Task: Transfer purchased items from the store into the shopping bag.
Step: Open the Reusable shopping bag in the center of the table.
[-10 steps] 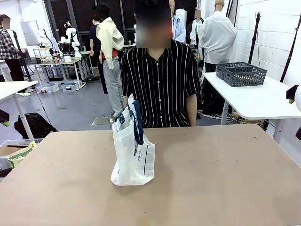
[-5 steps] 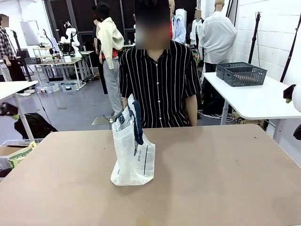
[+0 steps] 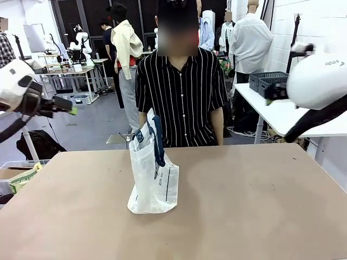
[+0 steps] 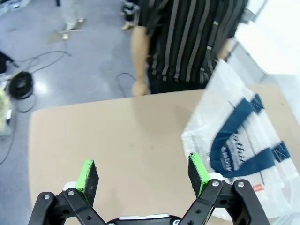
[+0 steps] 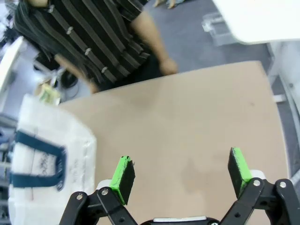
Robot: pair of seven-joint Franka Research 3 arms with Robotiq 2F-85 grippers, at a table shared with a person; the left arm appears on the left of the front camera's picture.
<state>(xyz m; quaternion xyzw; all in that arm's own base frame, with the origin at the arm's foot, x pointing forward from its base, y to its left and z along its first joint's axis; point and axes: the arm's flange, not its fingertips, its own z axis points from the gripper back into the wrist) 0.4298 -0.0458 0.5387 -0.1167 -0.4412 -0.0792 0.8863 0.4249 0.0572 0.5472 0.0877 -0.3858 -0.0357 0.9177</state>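
- On the brown table top, left of centre, one translucent white plastic shopping bag with dark navy strap handles stands upright.
- One person in a black striped shirt stands at the far edge, directly behind the bag. The bag covers part of the person's lower torso.
- Left gripper: jaws spread wide, nothing between the green pads. It hangs in the air off the table's left side, well apart from the bag.
- Right gripper: jaws spread wide and holding nothing, raised high at the right.
- The right arm crosses in front of dark grey lattice baskets on a white side table, hiding part of them.
- What is inside the bag cannot be made out through the plastic, and its print is too small to read.
- Count: one bag, two strap handles, two baskets, two grippers.
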